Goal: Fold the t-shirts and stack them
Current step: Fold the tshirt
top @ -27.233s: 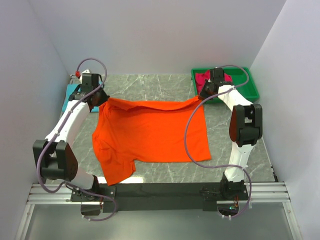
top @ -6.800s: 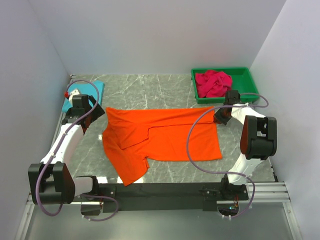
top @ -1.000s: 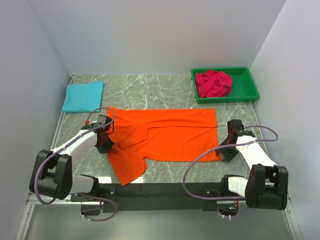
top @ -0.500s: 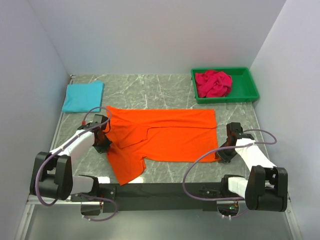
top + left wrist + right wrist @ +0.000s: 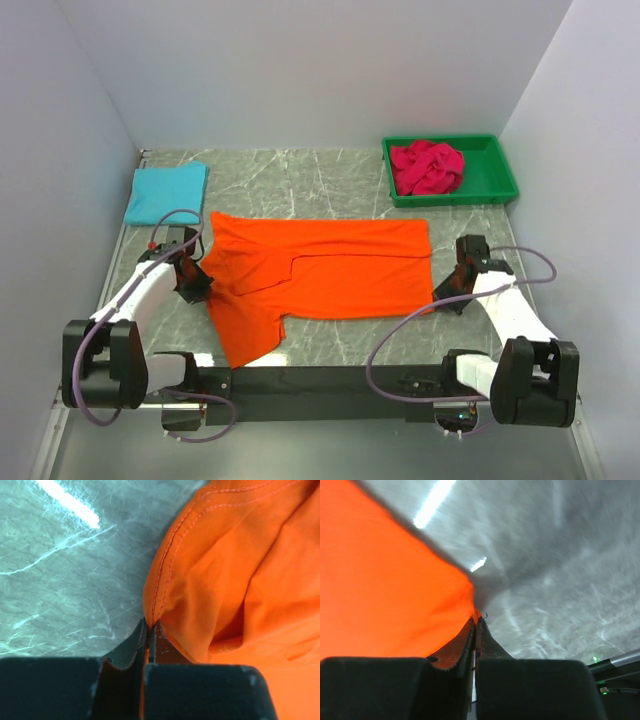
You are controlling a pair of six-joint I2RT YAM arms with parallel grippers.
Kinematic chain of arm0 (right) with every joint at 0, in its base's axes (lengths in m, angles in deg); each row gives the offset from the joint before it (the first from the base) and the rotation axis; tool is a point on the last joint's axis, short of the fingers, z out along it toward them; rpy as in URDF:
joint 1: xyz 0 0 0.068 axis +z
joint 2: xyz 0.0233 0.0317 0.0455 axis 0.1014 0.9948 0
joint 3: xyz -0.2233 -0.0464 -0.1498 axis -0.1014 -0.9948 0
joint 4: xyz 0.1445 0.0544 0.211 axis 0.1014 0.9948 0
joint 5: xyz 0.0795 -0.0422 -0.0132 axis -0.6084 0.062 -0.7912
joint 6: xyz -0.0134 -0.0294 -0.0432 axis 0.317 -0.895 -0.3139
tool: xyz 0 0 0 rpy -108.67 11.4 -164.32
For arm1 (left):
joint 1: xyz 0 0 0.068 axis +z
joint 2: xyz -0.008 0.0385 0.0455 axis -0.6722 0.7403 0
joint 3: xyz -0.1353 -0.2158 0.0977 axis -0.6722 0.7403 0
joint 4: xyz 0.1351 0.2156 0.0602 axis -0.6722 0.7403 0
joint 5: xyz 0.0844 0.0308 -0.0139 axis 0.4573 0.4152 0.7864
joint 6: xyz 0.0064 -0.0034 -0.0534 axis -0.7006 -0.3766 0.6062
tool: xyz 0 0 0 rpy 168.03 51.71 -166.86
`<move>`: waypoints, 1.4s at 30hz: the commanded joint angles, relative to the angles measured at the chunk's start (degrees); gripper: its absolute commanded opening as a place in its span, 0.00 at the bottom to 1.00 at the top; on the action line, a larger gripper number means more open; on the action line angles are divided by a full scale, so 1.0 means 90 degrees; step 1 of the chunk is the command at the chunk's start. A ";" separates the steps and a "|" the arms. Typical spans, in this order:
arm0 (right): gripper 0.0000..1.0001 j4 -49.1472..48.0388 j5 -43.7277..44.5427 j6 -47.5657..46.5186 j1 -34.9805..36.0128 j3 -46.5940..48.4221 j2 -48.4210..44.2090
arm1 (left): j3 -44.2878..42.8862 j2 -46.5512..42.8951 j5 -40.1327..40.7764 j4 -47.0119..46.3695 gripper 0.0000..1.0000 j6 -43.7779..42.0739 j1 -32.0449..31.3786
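Now the bright orange cloth t-shirt (image 5: 330, 265) lies spread on the grey marbled table (image 5: 300, 185), the left gripper (image 5: 194, 286) pinched tight on its stitched left edge and the right gripper (image 5: 447, 297) clamped on its near right corner. A folded turquoise-blue tee (image 5: 166, 192) rests far left; a crumpled crimson-pink tee (image 5: 427, 167) sits in the green plastic bin (image 5: 500, 172).

The right gripper (image 5: 475, 624) is pinching a corner of the orange t-shirt (image 5: 385, 585), its dark jaws pressing together with a sliver of cloth showing between the tips. The cloth is spreading up and to the left, filling that side and throwing a dark shadow along its edge. The grey marbled bench (image 5: 560, 570) is catching bright streaks of light to the right.
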 commanded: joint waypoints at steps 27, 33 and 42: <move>0.00 -0.0480 -0.0136 -0.1006 0.0035 0.2682 0.2514 | -0.1667 0.1263 -0.0547 0.0274 0.03 -0.0681 0.0486; 0.00 -0.0577 -0.0078 -0.0967 0.0055 0.2877 0.2768 | -0.1745 0.1332 -0.0567 0.0225 0.02 -0.0652 0.0476; 0.02 -0.0860 -0.0048 -0.0811 0.0113 0.2887 0.3119 | -0.1628 0.1429 -0.0625 -0.0068 0.03 -0.0632 0.0486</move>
